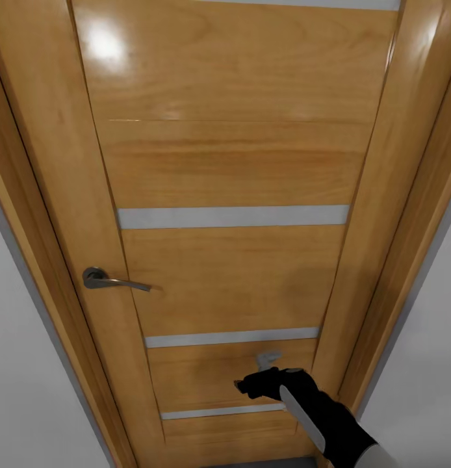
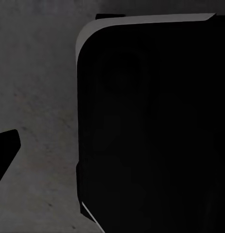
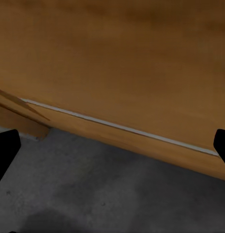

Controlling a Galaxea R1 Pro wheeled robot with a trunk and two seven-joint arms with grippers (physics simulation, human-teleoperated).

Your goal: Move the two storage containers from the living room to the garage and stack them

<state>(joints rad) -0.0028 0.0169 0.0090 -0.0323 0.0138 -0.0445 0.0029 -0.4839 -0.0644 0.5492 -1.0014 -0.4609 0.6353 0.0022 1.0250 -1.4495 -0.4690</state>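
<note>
The two storage containers are out of view. A closed wooden door (image 1: 232, 162) with pale horizontal strips stands right in front of me. My right gripper (image 1: 246, 385) reaches out to the door's lower panel on a black forearm. In the right wrist view the right gripper (image 3: 112, 150) is open and holds nothing, facing the foot of the door (image 3: 122, 73) above the dark grey concrete floor (image 3: 93, 194). In the left wrist view one black fingertip (image 2: 5, 150) of the left gripper sits at the frame's edge over the same floor (image 2: 39, 97), beside a black part of the robot (image 2: 151, 126).
A metal lever handle (image 1: 105, 279) is on the door's left side at mid height. The wooden door frame (image 1: 394, 214) runs down both sides, with pale grey wall (image 1: 30, 403) beyond it on the left and right.
</note>
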